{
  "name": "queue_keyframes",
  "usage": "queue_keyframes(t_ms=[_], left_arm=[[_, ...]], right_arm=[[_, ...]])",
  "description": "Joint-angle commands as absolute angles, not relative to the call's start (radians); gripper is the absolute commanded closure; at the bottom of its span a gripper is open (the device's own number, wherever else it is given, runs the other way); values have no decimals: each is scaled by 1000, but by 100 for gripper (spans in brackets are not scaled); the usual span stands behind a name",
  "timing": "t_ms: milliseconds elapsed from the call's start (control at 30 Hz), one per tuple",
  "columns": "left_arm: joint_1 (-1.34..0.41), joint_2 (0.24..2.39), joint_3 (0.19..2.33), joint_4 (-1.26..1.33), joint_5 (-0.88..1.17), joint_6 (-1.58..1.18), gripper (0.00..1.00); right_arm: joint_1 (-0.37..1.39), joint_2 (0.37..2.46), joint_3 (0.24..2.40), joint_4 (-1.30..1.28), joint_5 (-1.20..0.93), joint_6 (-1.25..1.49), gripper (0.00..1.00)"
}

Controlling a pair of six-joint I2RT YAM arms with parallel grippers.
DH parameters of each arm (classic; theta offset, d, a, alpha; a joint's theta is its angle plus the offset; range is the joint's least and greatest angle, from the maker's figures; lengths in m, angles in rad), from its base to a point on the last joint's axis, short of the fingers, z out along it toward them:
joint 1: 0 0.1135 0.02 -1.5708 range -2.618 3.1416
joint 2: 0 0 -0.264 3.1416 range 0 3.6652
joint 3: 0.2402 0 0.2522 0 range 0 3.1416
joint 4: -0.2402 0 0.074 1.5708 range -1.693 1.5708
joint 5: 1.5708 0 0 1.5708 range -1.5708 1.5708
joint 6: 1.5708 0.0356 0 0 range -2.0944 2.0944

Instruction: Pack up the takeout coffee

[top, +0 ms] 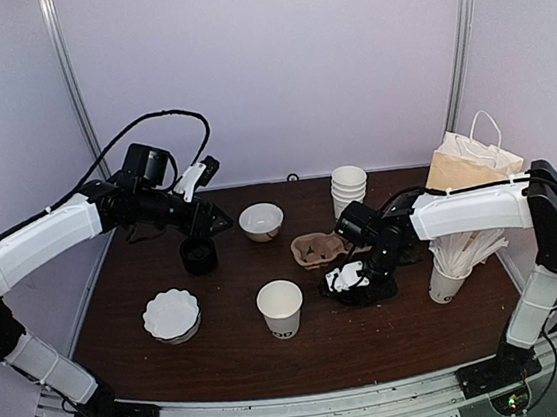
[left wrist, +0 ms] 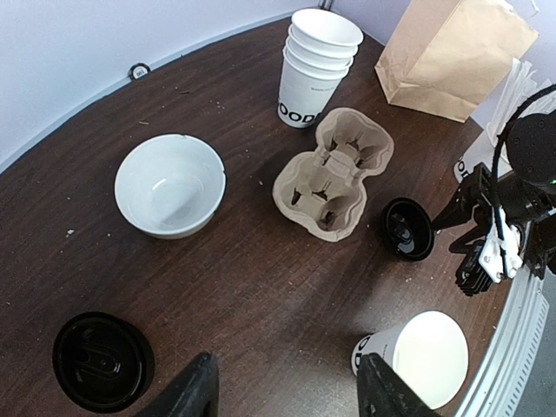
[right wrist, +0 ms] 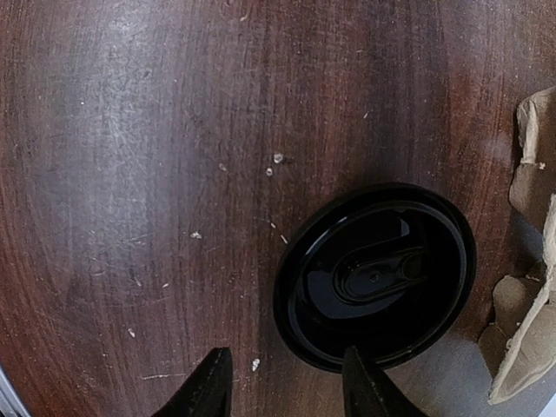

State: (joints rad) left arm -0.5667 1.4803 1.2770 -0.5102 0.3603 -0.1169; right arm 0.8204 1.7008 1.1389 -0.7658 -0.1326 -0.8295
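From above, the left arm [top: 46, 240] stretches to the back left, its wrist hanging over a black lid [top: 198, 255]. The right arm [top: 470, 212] folds inward, wrist dipped low to the desk [top: 225, 360] just beside the carrier [top: 318, 249]. The cup [top: 281, 307] stands open and lidless at front centre, apart from both arms. The left wrist camera shows the left jaws spread with nothing between them, and a bowl [left wrist: 169, 184], cup stack [left wrist: 317, 65] and bag [left wrist: 452, 56] beyond. The right wrist camera shows the right jaws spread too, one tip over the near rim of a second lid [right wrist: 375, 274] lying flat.
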Motion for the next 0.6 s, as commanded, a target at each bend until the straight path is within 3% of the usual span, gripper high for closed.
queue_keyframes(t_ms=[0,567], left_arm=[[-569,1442,1271,-497,336,-78,42],[-569,1439,1267,-496,329,-80,42]], right_arm=[[828,1730,1181,-754,-120,-871,53],[833,1795,1169,-722,-119,-904,67]])
